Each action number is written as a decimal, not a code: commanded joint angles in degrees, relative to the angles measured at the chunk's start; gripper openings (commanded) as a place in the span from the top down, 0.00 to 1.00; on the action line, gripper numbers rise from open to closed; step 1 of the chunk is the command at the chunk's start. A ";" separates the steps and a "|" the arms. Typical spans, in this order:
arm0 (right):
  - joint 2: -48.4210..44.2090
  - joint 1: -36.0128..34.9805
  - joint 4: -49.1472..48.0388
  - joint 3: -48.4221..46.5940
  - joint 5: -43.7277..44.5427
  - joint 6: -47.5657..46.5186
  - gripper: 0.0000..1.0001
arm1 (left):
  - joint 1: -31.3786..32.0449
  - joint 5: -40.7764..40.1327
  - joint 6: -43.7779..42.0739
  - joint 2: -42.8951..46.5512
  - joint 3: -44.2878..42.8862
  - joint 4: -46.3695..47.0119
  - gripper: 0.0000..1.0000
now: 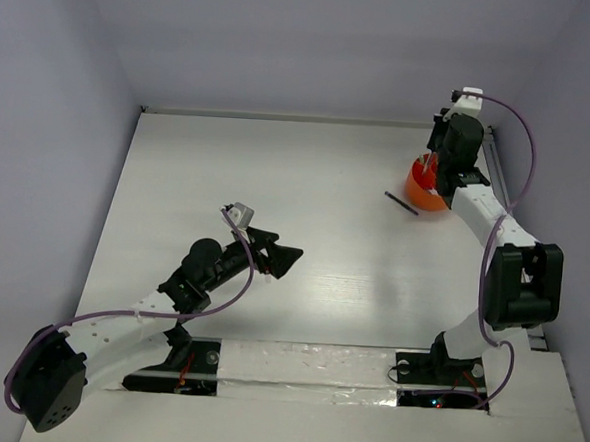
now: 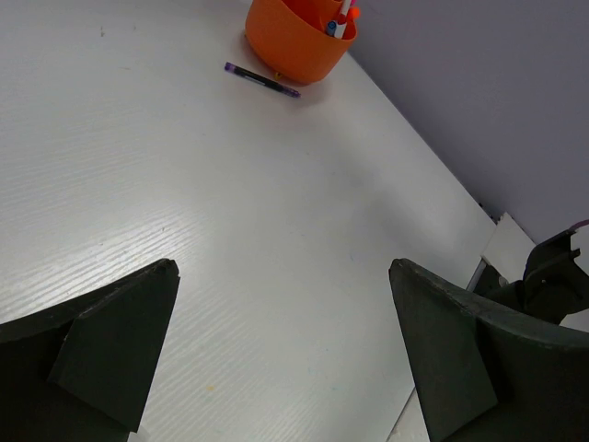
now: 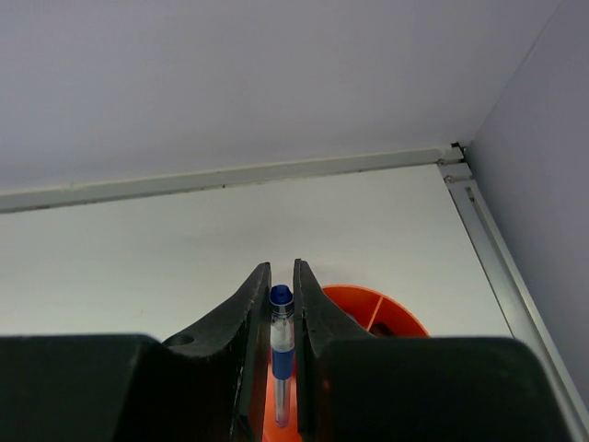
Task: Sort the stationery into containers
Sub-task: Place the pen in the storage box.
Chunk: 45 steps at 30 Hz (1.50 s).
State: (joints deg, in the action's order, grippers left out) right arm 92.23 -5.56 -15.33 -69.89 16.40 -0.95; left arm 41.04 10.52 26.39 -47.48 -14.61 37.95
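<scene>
- While the right pincer (image 3: 282,276) is closed narrow on a blue-capped pen (image 3: 281,343), held upright between its fingers, the orange cup (image 3: 375,311) sits just below and slightly right of it, at the far right of the tabletop (image 1: 279,160).
- Step in hand, as I judge it: delivering this pen into the cup. The pen's lower end shows against orange, but I cannot tell from the wrist view whether it is already inside the rim.
- Cup contents, left wrist view: a pink-red marker (image 2: 351,13) stands in one compartment.
- One dark pen (image 1: 401,203) lies flat on the tabletop, just beside the cup's wall. I cannot tell whether they touch.
- Left pincer (image 2: 283,272) is spread wide and holds nothing. It hangs over bare tabletop, well apart from cup and dark pen.
- Next move calls for lining the pen's tip over an open compartment, clear of the dividers, then releasing the fingers.
- The dark pen is not yet sorted. Thin and lying flat, it will likely need a low, square pinch across the barrel.
</scene>
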 commanded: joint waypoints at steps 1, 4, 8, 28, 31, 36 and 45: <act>-2.40 0.38 -0.05 0.28 1.44 0.86 1.00 | -0.17 0.90 -0.38 0.64 -0.07 3.09 0.03; -2.40 0.38 1.01 0.63 1.53 0.86 1.00 | -0.17 0.73 -0.29 1.16 0.11 3.00 0.03; -2.31 0.38 0.39 2.21 2.05 0.86 1.00 | -0.17 0.55 -0.29 1.60 0.29 2.74 0.03; -2.05 -2.69 -6.29 10.21 -0.58 0.96 0.87 | -0.17 0.73 -0.29 1.25 0.37 3.35 0.03; -1.35 -3.49 -4.62 8.46 -0.23 -0.46 0.67 | -0.17 0.55 -0.20 0.90 0.37 3.35 0.02; -2.66 -3.49 0.47 5.74 1.53 2.60 0.39 | -0.17 0.46 -0.20 0.38 0.37 3.53 0.02; -9.87 -4.54 11.10 7.39 -11.98 7.45 0.90 | -0.17 0.37 -0.20 0.20 0.29 3.53 0.02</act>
State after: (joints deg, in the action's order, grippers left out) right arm 85.56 -9.10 -7.92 -62.28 12.75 4.45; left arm 41.04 10.48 26.41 -47.57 -14.59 38.02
